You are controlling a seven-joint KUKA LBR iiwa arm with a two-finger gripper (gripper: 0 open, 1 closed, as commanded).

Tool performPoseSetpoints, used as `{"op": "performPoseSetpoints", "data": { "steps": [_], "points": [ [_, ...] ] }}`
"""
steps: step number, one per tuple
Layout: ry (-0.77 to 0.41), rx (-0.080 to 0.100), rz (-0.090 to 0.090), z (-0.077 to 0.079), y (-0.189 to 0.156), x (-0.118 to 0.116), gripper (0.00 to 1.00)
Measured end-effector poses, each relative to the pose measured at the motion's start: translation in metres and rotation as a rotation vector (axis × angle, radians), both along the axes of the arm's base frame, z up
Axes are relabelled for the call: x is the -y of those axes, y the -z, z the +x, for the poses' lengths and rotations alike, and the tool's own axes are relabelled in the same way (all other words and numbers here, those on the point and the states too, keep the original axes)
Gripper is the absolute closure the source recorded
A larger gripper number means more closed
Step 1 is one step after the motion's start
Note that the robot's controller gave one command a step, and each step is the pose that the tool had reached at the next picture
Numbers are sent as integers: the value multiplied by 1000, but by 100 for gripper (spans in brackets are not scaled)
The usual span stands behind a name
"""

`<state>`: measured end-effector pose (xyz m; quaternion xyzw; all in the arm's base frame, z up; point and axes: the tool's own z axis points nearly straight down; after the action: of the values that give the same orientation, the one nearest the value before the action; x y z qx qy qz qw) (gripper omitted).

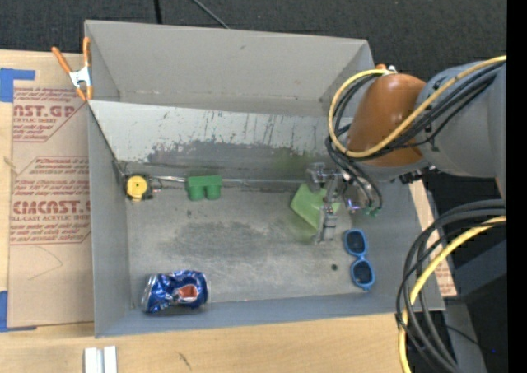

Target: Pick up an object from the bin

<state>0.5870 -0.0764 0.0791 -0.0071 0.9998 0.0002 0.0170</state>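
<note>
My gripper (pixel 328 219) hangs low over the right part of the bin floor, under the orange wrist cover. A pale green soft piece (pixel 305 206) lies right against its left side, touching it; whether it is gripped I cannot tell. Blue sunglasses (pixel 358 259) lie just below and to the right of the gripper, near the right wall.
A darker green block (pixel 203 188) and a small yellow round thing (pixel 136 188) lie along the back wall at the left. A crushed blue can (pixel 175 291) sits in the front left corner. The arm and its cables cover the bin's right rim.
</note>
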Motion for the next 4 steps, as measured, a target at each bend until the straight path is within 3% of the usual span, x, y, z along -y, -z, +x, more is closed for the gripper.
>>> {"op": "performPoseSetpoints", "data": {
  "steps": [1,2,3,4],
  "points": [
    [-99,-23,-2,-2,-13,-21,0],
    [-99,-31,-1,-5,-9,-21,100],
    [-99,-31,-1,-5,-9,-21,0],
    [-623,-29,-12,-14,-5,61,0]
  ]
}}
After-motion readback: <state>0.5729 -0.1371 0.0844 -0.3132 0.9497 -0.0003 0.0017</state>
